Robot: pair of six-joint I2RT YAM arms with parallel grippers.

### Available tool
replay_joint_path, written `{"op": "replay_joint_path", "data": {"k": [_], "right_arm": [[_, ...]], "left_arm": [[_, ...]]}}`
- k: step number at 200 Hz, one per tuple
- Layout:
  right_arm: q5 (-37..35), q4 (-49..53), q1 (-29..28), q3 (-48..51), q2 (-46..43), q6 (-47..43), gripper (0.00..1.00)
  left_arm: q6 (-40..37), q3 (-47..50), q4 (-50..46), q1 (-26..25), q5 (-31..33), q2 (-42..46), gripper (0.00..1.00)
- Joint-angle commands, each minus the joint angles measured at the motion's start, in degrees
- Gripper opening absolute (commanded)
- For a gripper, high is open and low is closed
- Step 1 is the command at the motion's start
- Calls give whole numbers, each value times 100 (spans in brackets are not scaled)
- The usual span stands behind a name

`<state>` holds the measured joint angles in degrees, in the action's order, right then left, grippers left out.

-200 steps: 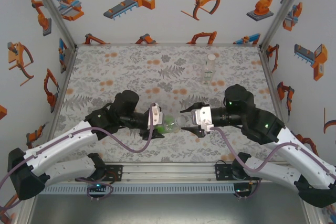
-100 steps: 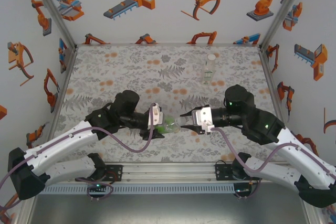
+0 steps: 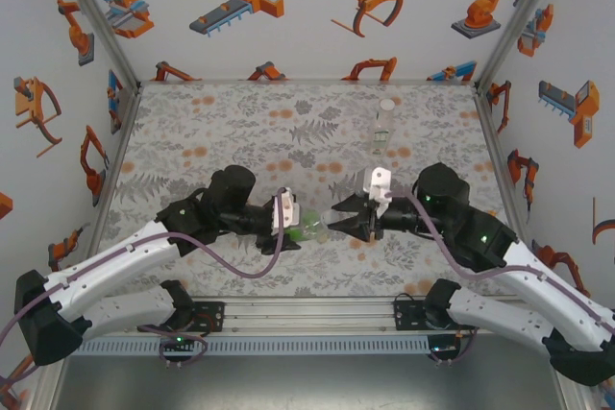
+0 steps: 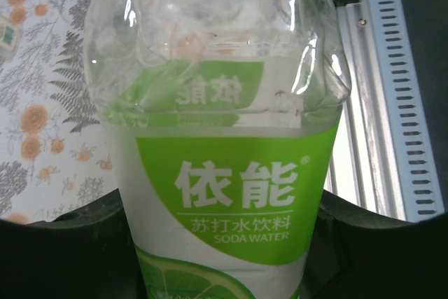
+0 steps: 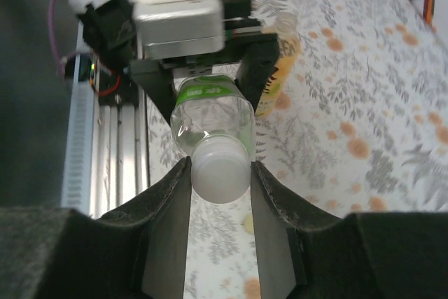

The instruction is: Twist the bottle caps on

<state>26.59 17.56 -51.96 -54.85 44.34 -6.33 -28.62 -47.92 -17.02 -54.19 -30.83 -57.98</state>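
A short bottle with a green label is held level above the mat, my left gripper shut round its body. In the left wrist view the dark fingers press both sides of the label. A white cap sits on the bottle's neck, and my right gripper is shut on it, one finger on each side. In the top view the right gripper meets the bottle mouth from the right. A slim colourless bottle with a cap on stands at the back right.
An amber-yellow bottle shows partly behind the left gripper's finger, low over the patterned mat. The aluminium rail runs along the near edge. Printed walls close in the left, back and right sides.
My right gripper has closed onto the white cap, shifted slightly toward the back wall and rolled its wrist, its white housing now on top. The left arm and the bottle have stayed put.
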Motion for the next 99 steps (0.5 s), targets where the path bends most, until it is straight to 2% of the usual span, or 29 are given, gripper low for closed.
{"op": "replay_joint_path", "data": {"k": [1, 30, 59, 76, 99], "right_arm": [[-1508, -643, -32, 296, -83, 2579, 0], [-2455, -125, -33, 291, -15, 4768, 0], [-2577, 313, -23, 224, 174, 6548, 0], [-2748, 760, -24, 98, 258, 7226, 0], [-2686, 983, -23, -26, 380, 7192, 0]], "left_arm": [[151, 52, 764, -56, 297, 114, 0], [147, 16, 884, -61, 622, -57, 0], [107, -89, 897, -62, 748, -258, 0], [64, -136, 920, -69, 729, -341, 0], [77, -160, 1036, -65, 642, -453, 0]]}}
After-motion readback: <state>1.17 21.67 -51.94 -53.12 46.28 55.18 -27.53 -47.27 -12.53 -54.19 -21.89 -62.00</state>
